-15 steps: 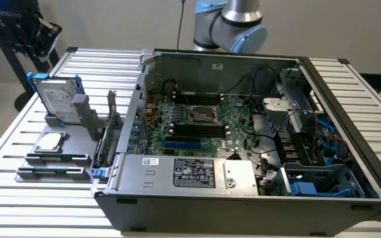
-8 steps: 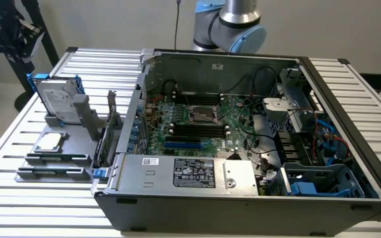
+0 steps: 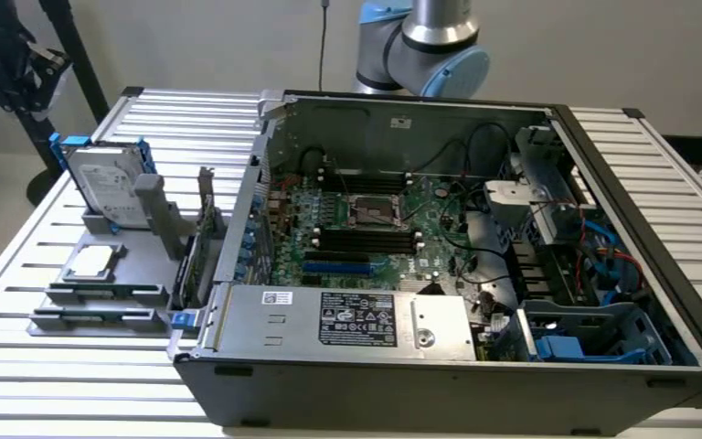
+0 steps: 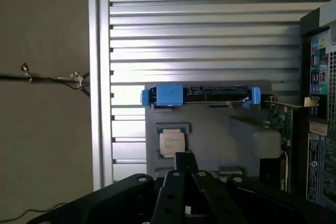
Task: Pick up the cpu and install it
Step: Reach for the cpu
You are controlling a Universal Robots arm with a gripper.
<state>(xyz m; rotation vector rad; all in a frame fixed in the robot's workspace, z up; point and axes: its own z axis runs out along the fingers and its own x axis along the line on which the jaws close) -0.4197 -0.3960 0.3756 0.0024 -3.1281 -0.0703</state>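
The cpu (image 3: 92, 261) is lying flat, shiny side up, in a grey holder (image 3: 143, 267) on the slatted table (image 3: 180, 114), off to the exterior view's left of the open case (image 3: 449, 380). Nothing is touching it. On the far side of the same holder, the hard drive (image 3: 105, 187) stands upright in its blue bracket, just beside the cpu.

Inside the case, the socket (image 3: 376, 212) sits roughly mid-motherboard with nothing shiny in it, and the power supply (image 3: 351, 320) runs along the near wall. The arm (image 3: 430, 41) comes up behind the far wall of the case.

From the wrist view, the gripper (image 4: 182, 157) hangs over the holder. Its jaws look pinched together at the tips with nothing between them. The cpu shows just past those tips, clearly apart from them, so it hasn't been picked up.
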